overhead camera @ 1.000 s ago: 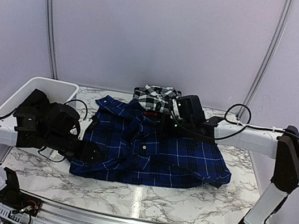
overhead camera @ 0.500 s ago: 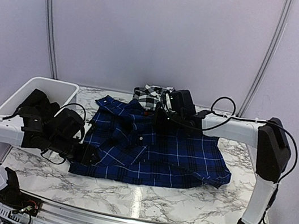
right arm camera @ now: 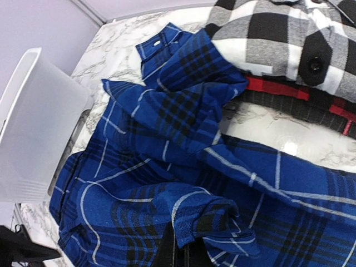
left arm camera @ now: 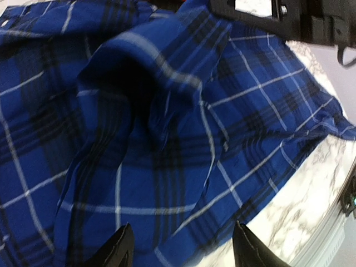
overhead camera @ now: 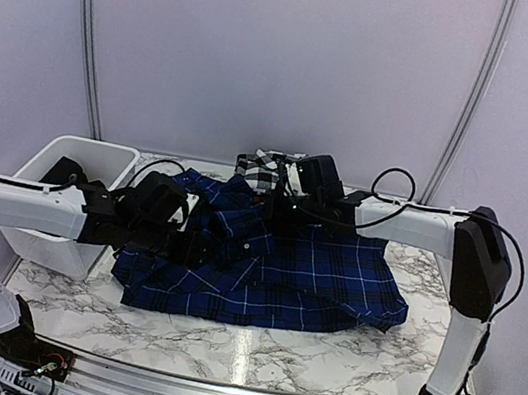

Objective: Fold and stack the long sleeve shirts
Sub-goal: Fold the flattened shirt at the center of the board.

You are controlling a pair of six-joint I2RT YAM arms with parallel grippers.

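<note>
The royal blue plaid shirt (overhead camera: 282, 272) lies spread and rumpled across the middle of the table. My left gripper (overhead camera: 197, 247) hovers open over its left part; in the left wrist view its fingers (left arm camera: 119, 250) stand wide apart above the blue cloth (left arm camera: 156, 139) with nothing between them. My right gripper (overhead camera: 276, 216) is shut on a raised fold of the blue shirt (right arm camera: 217, 222) near its back edge. The black-and-white check shirt (overhead camera: 267, 168) lies folded at the back, on top of the red-and-black shirt (right arm camera: 278, 92).
The white plastic tub (overhead camera: 55, 173) stands at the table's left end, close behind my left arm; it also shows in the right wrist view (right arm camera: 33, 122). Bare marble table (overhead camera: 318, 359) lies in front of the blue shirt and at the right.
My left gripper has moved from the shirt's front left corner back and right over the shirt. My right gripper has carried its fold of blue cloth to the left.
</note>
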